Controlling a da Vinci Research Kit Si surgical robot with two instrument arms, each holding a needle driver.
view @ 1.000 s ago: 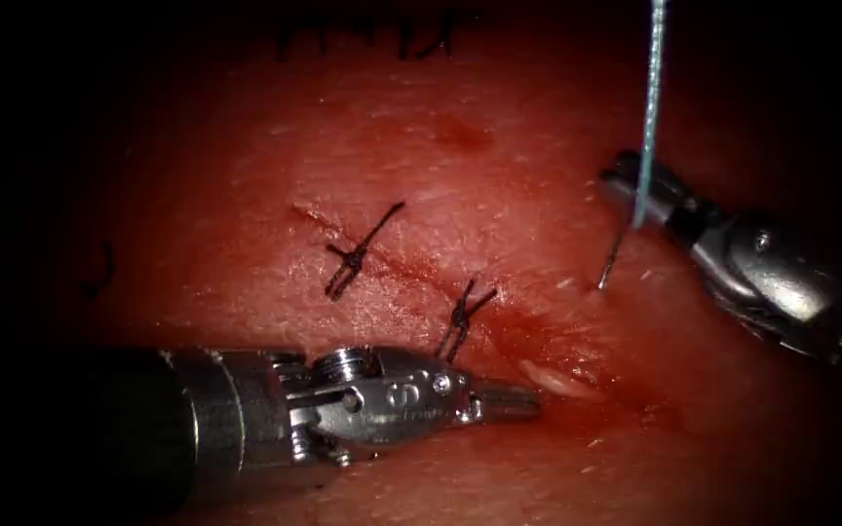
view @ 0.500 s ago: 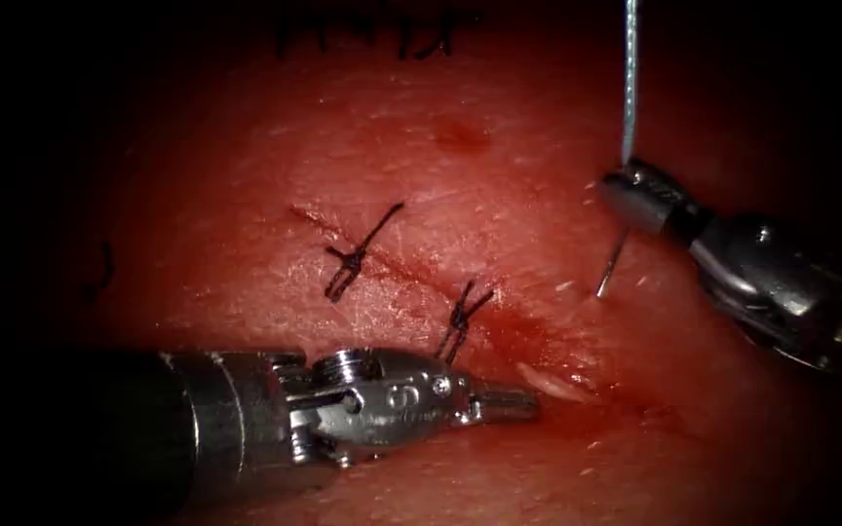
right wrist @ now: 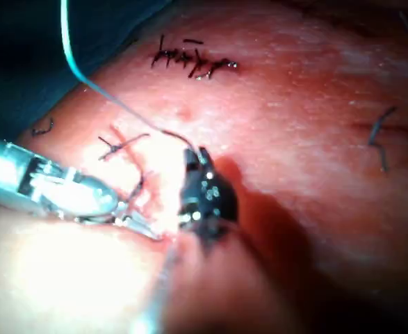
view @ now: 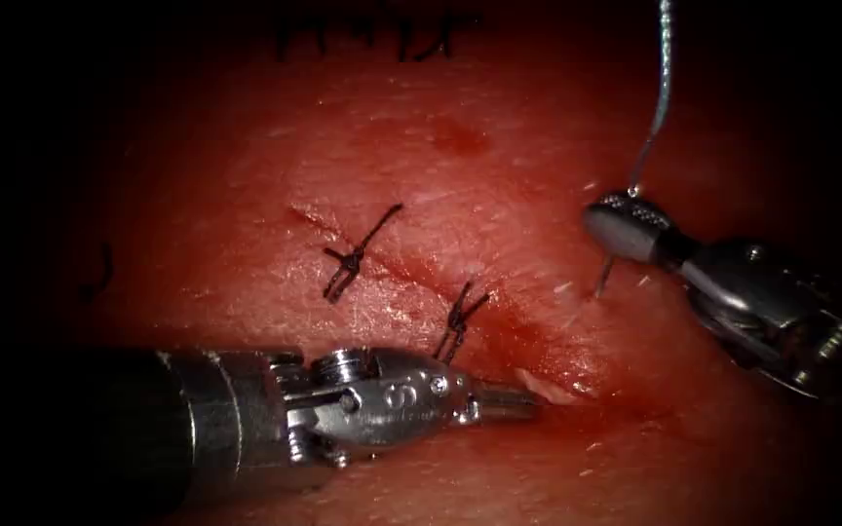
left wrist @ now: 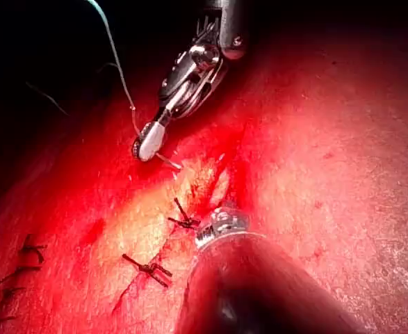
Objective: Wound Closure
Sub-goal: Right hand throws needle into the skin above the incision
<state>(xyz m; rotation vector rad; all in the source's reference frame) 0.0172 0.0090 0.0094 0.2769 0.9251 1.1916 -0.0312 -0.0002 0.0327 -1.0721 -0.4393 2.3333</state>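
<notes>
Tissue carries the cut running diagonally. Left tool lies low along the cut's lower end, jaws closed, empty, tips at the red fluid. Right tool sits right of the cut, clamped on the needle near its thread end; the tip touches tissue there. Thread rises from the jaws. Two knotted stitches cross the cut.

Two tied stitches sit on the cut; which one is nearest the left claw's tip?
The lower-right stitch, just above the left claw. The other stitch lies farther up the cut, to the left.
</notes>
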